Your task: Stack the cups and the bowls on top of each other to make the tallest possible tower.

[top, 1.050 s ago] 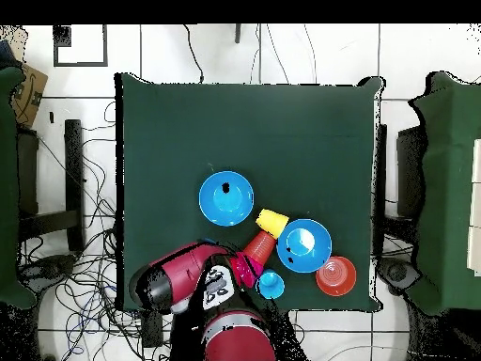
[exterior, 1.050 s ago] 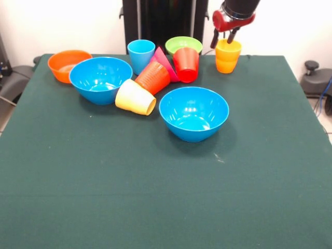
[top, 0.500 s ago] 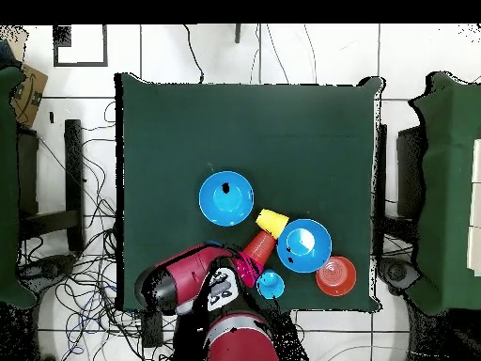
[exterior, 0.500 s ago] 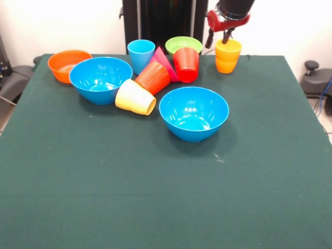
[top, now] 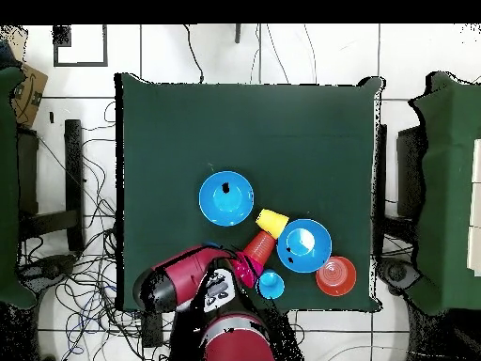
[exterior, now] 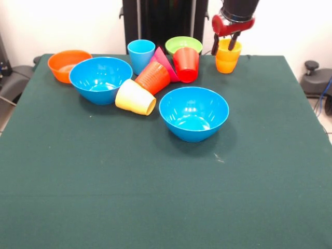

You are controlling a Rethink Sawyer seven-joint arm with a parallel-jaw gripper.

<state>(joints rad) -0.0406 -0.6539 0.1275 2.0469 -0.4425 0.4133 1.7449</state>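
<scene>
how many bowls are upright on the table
4: orange bowl at far left, blue bowl beside it, second blue bowl mid-table, green bowl behind the red cup.

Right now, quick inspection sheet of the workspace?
Surface: green table cloth, near half bare.
Job's things: yellow-orange cup upright at far edge; pale yellow cup and orange cup on their sides; two blue bowls upright; no tower.
Clutter: orange bowl, green bowl, light blue cup, pink cup, red cup.
Gripper: open, straddling the yellow-orange cup's rim.
Cables: loose wires on floor.
Surroundings: tiled floor.
</scene>
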